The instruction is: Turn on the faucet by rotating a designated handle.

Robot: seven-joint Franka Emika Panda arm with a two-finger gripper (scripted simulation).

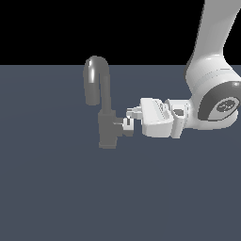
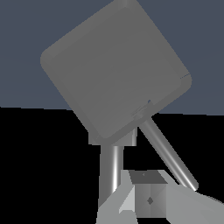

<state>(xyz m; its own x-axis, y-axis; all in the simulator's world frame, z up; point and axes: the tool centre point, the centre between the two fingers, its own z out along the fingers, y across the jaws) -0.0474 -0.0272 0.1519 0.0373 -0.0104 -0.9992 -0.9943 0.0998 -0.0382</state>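
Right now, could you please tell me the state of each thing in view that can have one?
faucet: upright on the surface, spout curving over and down, no water visible.
handle: sticking out sideways from the faucet body toward the exterior view's right, the gripper's fingertips right at it.
gripper: horizontal, pointing at the handle; open or shut cannot be told.

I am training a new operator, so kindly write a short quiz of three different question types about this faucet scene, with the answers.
1. True or false: the gripper reaches the handle from the exterior view's right.
2. Multiple choice: the spout of the faucet ends pointing A) up, B) down, C) sideways.
3. Fill in: the handle sticks out from the faucet body toward the exterior view's ____.

Key
1. True; the arm comes in level from that side.
2. B; it curves over and opens downward.
3. Right, toward the gripper.
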